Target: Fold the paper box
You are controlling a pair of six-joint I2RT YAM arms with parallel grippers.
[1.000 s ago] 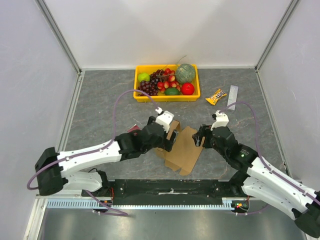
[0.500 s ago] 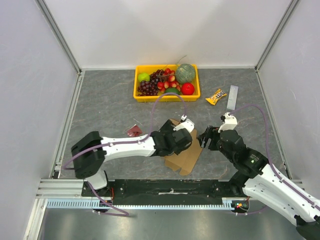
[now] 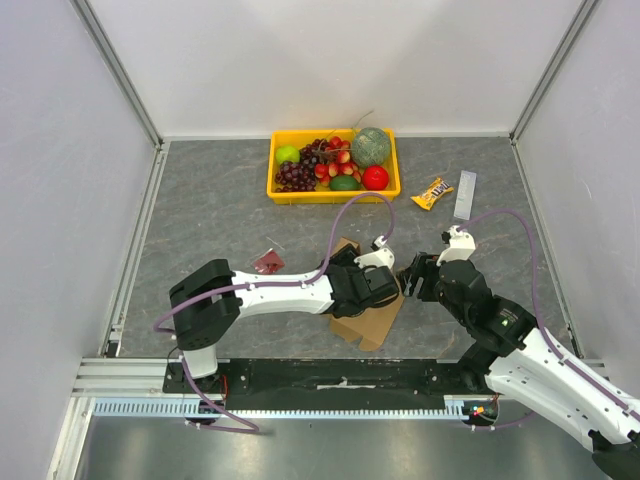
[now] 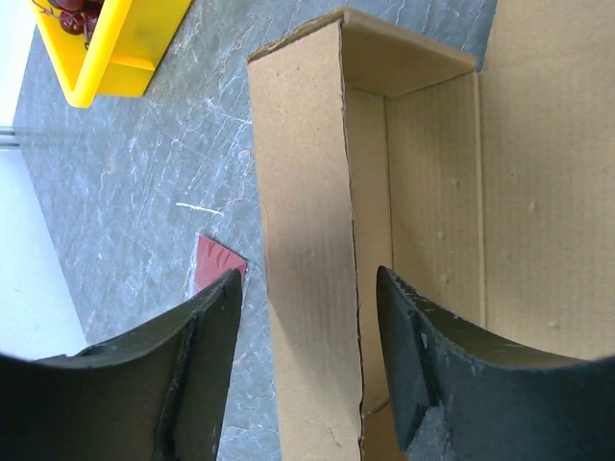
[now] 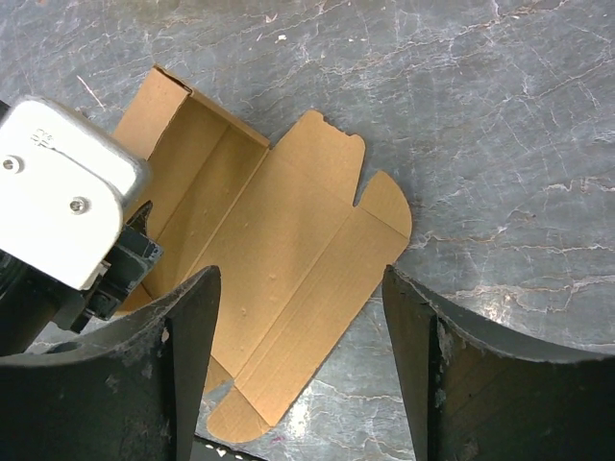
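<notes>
1. Left gripper (image 4: pixel 307 274) is open, jaws straddling 1 upright side wall of the box (image 4: pixel 303 192); a thin gap shows on each side of the wall, so nothing is clamped
2. That wall runs lengthwise between the fingers (image 4: pixel 207 375) and meets a raised end flap just past the tips; on the other finger's side the box floor lies flat
3. Right gripper (image 5: pixel 300 274) is open too, jaws wide, above the flat part of the box; a panel with 2 rounded tabs lies between and just beyond its fingertips. Can't tell if it touches the cardboard
4. In the right wrist view the left gripper's white housing sits just outside 1 finger, over the folded-up end of the box
5. Top view: the 2 grippers are near each other over the box, which lies on the table (image 3: pixel 200 200) near the arm bases
6. Red packet (image 4: pixel 219 261) lies on the table just outside the left gripper's other finger
7. Tray (image 3: pixel 335 197) with fruit (image 3: pixel 340 165) is well beyond both sets of fingertips
8. Candy pack (image 3: pixel 432 192) and pale strip (image 3: pixel 465 195) lie well beyond the right gripper
</notes>
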